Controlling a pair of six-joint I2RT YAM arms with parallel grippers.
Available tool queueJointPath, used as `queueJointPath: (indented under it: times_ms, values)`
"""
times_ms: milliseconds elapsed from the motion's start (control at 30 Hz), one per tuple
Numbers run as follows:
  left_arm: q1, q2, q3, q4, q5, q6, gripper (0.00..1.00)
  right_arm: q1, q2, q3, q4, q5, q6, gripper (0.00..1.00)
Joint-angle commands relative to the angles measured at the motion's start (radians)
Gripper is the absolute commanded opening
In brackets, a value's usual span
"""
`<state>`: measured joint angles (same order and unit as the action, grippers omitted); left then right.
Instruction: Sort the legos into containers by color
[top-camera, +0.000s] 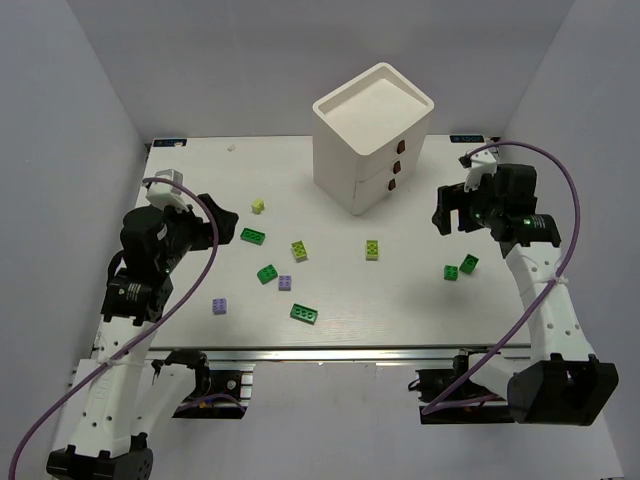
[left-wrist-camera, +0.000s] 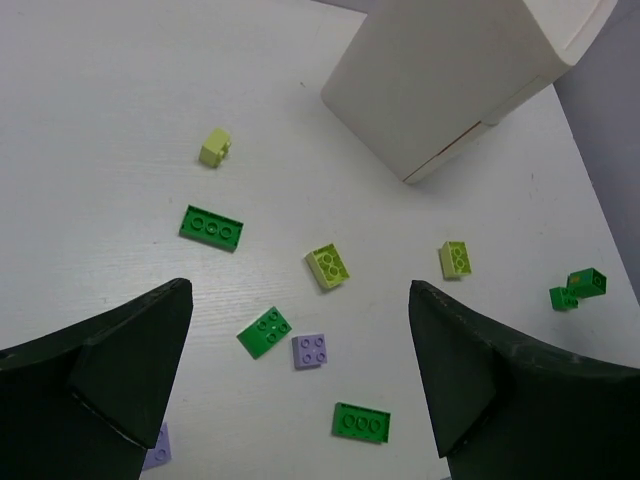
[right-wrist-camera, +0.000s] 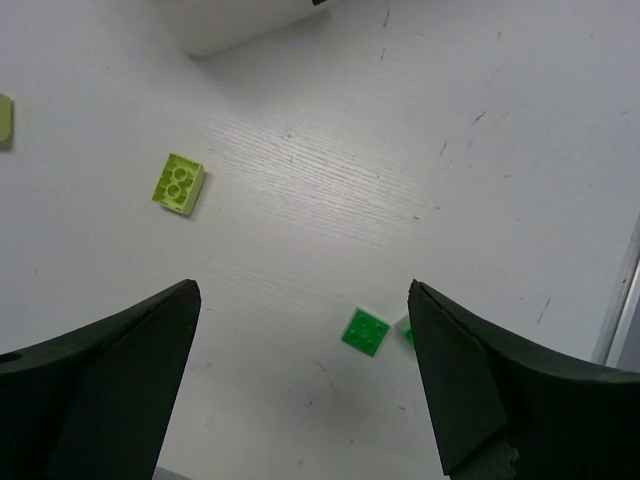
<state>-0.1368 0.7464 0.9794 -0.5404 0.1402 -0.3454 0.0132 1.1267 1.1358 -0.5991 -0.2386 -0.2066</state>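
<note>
Surface: a white table (top-camera: 420, 305) between pale grey walls. We look down on it, with both arms at its near edge.
Top view, containers: a white chest (top-camera: 372, 135) stands at the far middle of the table. Its drawers are pushed in, and the dark pulls (top-camera: 396, 167) face the near right.
Top view, legos: about ten bricks lie loose on the table, none in a drawer. Most lie left of centre, and a dark green pair (top-camera: 460, 268) sits apart at the right.
Top view, arms: the left gripper (top-camera: 225, 218) hovers just beside a long dark green brick (top-camera: 253, 236), whose long axis runs left to right. The right gripper (top-camera: 443, 215) hangs near the pair and is much the nearer arm to it.
Left wrist view, jaws: wide apart and empty.
Left wrist view, bricks: a dark green square (left-wrist-camera: 265, 332) and a light purple square (left-wrist-camera: 310, 350) lie just beside each other, low in the gap between the fingers.
Right wrist view, jaws: wide apart and empty.
Right wrist view, bricks: one green square (right-wrist-camera: 365, 331) lies low in the gap, toward the right-hand finger. Its partner (right-wrist-camera: 406, 333) is half hidden by that finger. A yellow-green brick (right-wrist-camera: 179, 183) lies well apart, up and to the left.
Our judgement: no drawer is open yet. For a pick, the right arm suits the green pair and the left arm suits the central cluster.
</note>
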Motion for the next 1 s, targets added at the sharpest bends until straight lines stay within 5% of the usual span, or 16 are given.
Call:
queueJointPath:
  times_ms: [0, 300, 433, 533, 600, 633, 800, 967]
  values:
    - [0.003, 0.008, 0.015, -0.049, 0.042, -0.020, 0.98, -0.002, 0.021, 0.062, -0.060, -0.050, 0.021, 0.89]
    - [0.003, 0.039, 0.002, -0.053, 0.078, -0.029, 0.96, 0.007, 0.097, 0.148, -0.178, -0.296, -0.348, 0.89]
    - [0.003, 0.054, -0.014, -0.047, 0.091, -0.047, 0.78, 0.007, 0.145, 0.188, -0.194, -0.401, -0.384, 0.89]
    - [0.003, 0.057, -0.036, -0.038, 0.093, -0.072, 0.61, -0.001, 0.192, 0.142, 0.019, -0.433, -0.148, 0.86]
    - [0.003, 0.060, -0.050, -0.032, 0.098, -0.079, 0.63, -0.004, 0.238, 0.142, 0.117, -0.476, -0.047, 0.74]
    - [0.003, 0.067, -0.050, -0.033, 0.096, -0.084, 0.75, -0.002, 0.287, 0.154, 0.149, -0.505, 0.055, 0.70]
    - [0.003, 0.084, -0.038, -0.038, 0.105, -0.083, 0.87, -0.002, 0.405, 0.186, 0.414, -0.545, 0.295, 0.84]
    - [0.003, 0.076, -0.053, -0.032, 0.110, -0.096, 0.90, 0.007, 0.527, 0.254, 0.539, -0.472, 0.261, 0.85]
